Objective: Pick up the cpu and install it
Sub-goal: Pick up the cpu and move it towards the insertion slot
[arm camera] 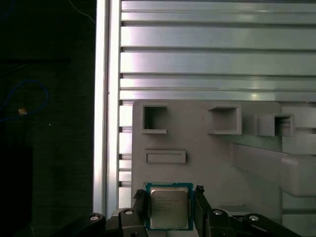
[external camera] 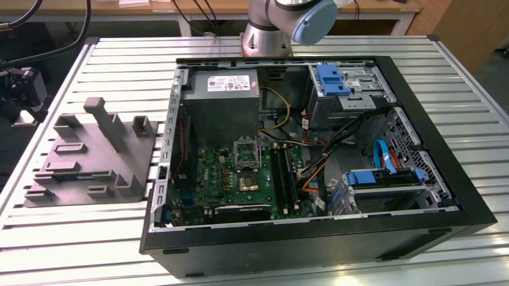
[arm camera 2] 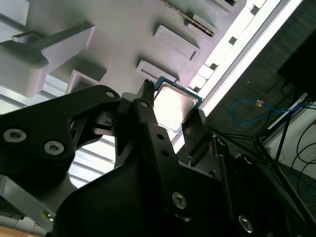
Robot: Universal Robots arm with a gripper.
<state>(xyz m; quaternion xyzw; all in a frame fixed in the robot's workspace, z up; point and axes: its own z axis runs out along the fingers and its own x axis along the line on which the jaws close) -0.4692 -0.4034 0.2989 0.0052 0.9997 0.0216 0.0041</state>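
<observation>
Pincer [arm camera: 170, 192] straddles the cpu [arm camera: 169, 208]; it's clamped. Cpu is held flat in the air, metal top up, by the edge of the grey holder block [arm camera: 207, 163], near the slatted desk [arm camera: 217, 59] edge. Open computer case [external camera: 318, 241] mid-desk.

The table [external camera: 87, 250] is a flat surface of parallel aluminium slats bounded by a plain edge rail. Two items rest directly on it. A grey moulded fixture block [external camera: 87, 158] sits toward the exterior view's left. An open black computer case [external camera: 318, 250] lies on its side just beside the block; contact between them cannot be determined. The arm base [external camera: 266, 39] rises at the table edge beyond the case.
</observation>
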